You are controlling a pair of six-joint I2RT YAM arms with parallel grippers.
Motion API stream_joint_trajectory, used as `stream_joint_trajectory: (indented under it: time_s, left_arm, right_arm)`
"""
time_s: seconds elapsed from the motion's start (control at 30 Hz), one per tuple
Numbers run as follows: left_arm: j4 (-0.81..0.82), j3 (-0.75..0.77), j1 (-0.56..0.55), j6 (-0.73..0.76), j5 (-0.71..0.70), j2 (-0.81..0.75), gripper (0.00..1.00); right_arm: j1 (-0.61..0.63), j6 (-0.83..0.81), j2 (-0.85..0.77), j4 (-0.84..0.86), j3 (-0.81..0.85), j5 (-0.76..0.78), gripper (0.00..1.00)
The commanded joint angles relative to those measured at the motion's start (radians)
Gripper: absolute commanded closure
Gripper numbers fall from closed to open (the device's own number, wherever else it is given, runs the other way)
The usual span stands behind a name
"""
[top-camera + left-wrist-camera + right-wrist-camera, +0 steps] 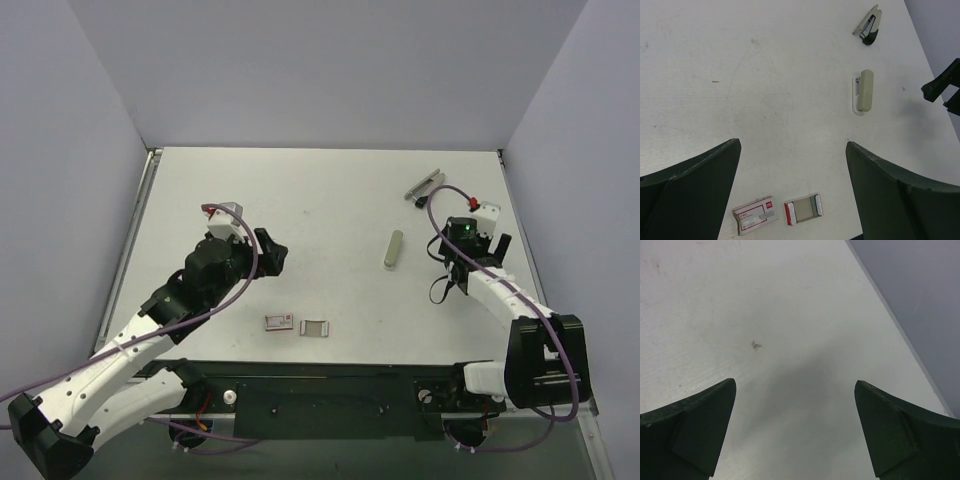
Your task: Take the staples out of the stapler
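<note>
The stapler lies opened, in one piece, on the white table. A pale grey-green bar rests mid-right. The black-and-silver stapler with a grey top lies farther back near the right wall. My left gripper hovers left of both things, open and empty, above the small boxes. My right gripper hangs just right of the bar, open, with only bare table between its fingers. Staples are too small to see.
A small red-and-white box and an open red-ended box tray lie near the front edge. The right wall rises close beside the right gripper. A black rail spans the front between the arm bases.
</note>
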Motion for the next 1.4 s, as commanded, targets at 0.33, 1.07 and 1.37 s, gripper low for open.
stream_joint_trajectory:
  time_s: [0.33,1.07,1.37]
  left_arm:
    - [0.032,-0.049,-0.002,0.002,0.03,-0.053,0.03]
    - [0.067,-0.039,-0.002,0.046,0.03,0.081,0.03]
    - [0.026,0.003,-0.004,0.089,-0.046,0.065,0.03]
  right_arm:
    - [-0.062,-0.171,0.085,0.781,-0.326,-0.428,0.0]
    - [-0.102,-0.183,0.105,0.949,-0.42,-0.536,0.0]
    - [-0.102,-0.185,0.105,0.949,-0.42,-0.536,0.0]
